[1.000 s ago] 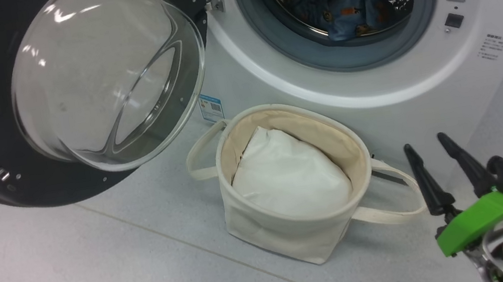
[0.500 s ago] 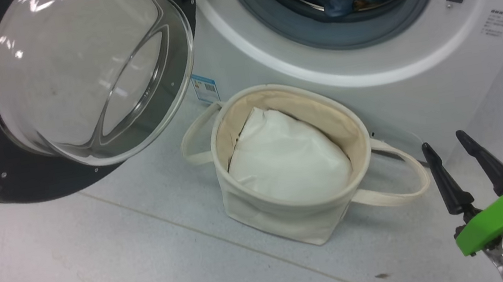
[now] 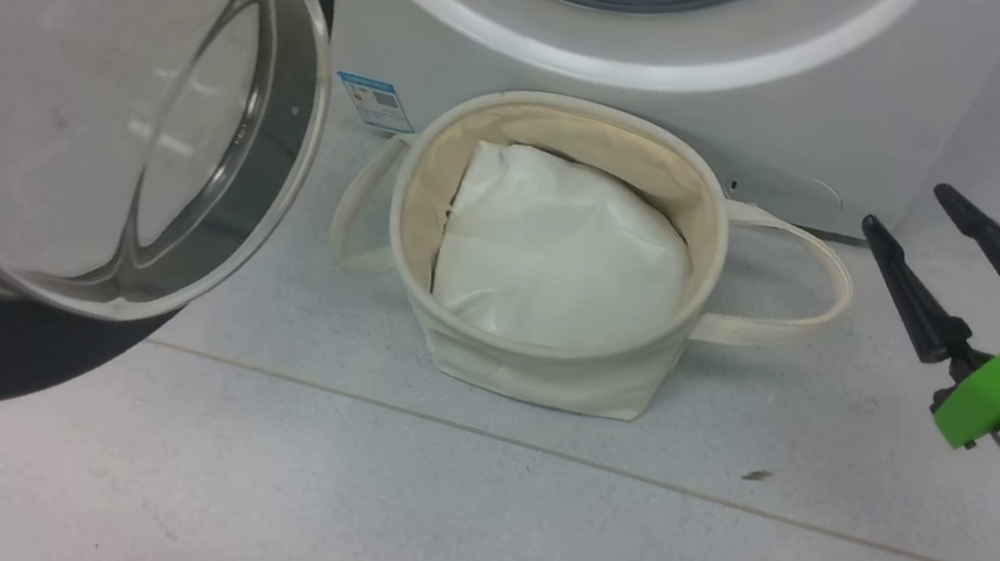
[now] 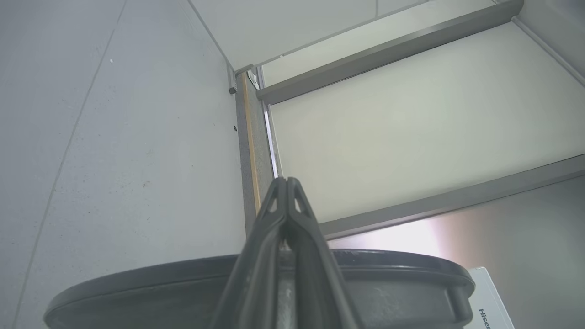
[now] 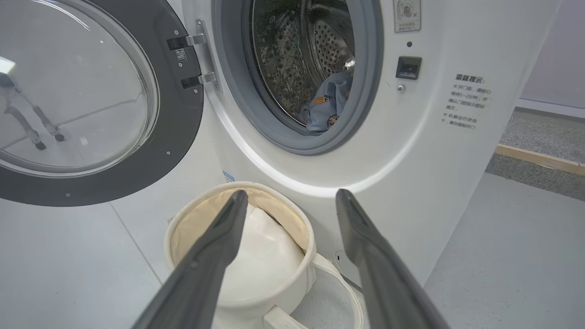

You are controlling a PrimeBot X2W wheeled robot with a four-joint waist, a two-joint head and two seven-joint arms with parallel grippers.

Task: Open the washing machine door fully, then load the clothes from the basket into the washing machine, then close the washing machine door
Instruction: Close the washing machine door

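Already clothes (image 5: 327, 103) in washing machine (image 5: 434, 160); right gripper (image 3: 906, 206) spread, empty, near basket (image 3: 536, 380); left gripper (image 4: 286, 181) clenched, empty.

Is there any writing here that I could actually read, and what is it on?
"Hisen", cut off at the picture's edge: on a white panel in the left wrist view.
Chinese print on the washing machine front: too small to read.
Blue label low on it, and grey sticker by the opening: blurred.
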